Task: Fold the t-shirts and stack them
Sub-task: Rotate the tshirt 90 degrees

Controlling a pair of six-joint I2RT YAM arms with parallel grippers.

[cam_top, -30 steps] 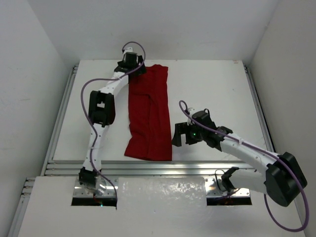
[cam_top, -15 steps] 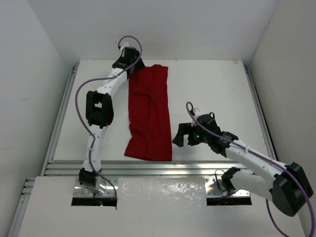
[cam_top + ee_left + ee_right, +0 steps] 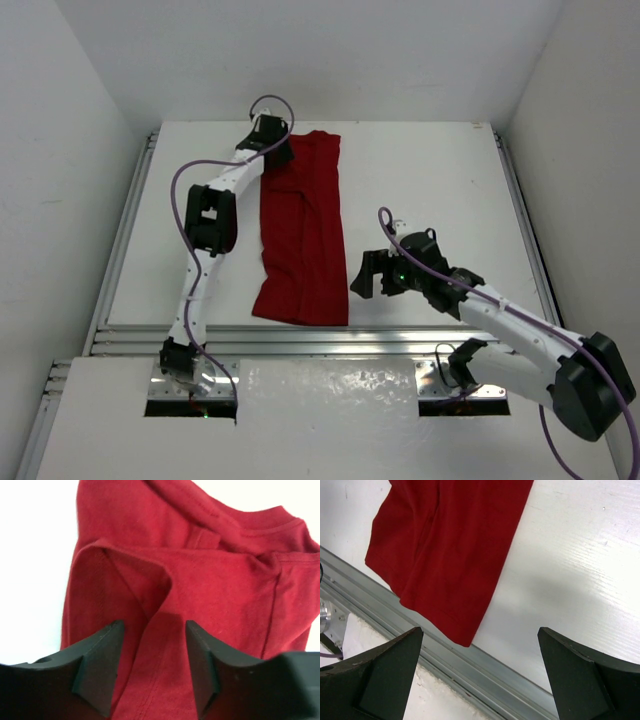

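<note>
Top external: L arm (image 3: 212, 215) outstretched, jaws over t-shirt (image 3: 300, 240) collar (image 3: 260, 522).

White table (image 3: 430, 190), matte, with faint scuffs on its surface. Aluminium rail (image 3: 330, 340) runs along the near edge, double-grooved. Thinner rails run down the left edge (image 3: 125, 230) and the right edge (image 3: 520, 220). Plain white walls (image 3: 330, 60) enclose the far, left and right edges. A white panel (image 3: 330, 390) with a glossy patch sits below the near rail.

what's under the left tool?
Dark red soft fabric t-shirt: its folded collar end lies beneath the left tool, a crease between its parted jaws. The white table below is covered there.
</note>
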